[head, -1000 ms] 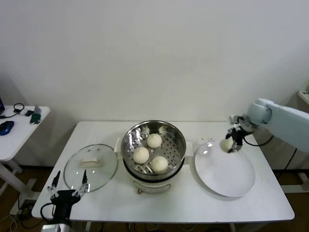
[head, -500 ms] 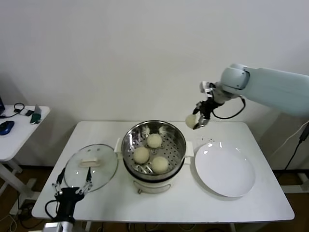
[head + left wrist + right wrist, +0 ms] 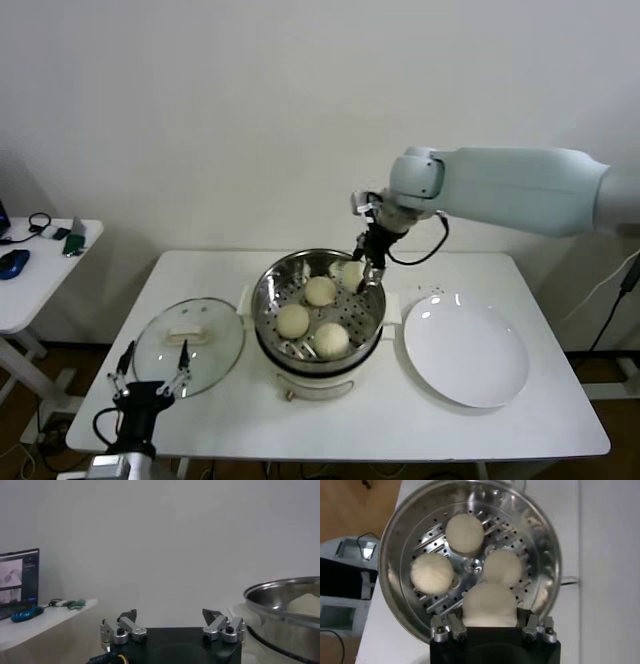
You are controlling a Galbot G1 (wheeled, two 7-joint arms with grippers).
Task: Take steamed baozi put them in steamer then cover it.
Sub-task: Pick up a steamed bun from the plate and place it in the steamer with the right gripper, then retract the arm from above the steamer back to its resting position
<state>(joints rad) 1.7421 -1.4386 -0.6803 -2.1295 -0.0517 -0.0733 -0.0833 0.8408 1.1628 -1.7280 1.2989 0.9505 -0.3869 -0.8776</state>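
Fourth baozi (image 3: 351, 272) in right hand (image 3: 365, 270) above steamer (image 3: 318, 305).

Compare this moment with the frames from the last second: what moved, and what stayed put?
The right gripper, shut on the fourth baozi, carried it from above the white plate leftward to over the steamer; it is not released yet. The left gripper rose slightly near the table's front-left corner. The three baozi in the steamer, the cover and the plate stayed put.
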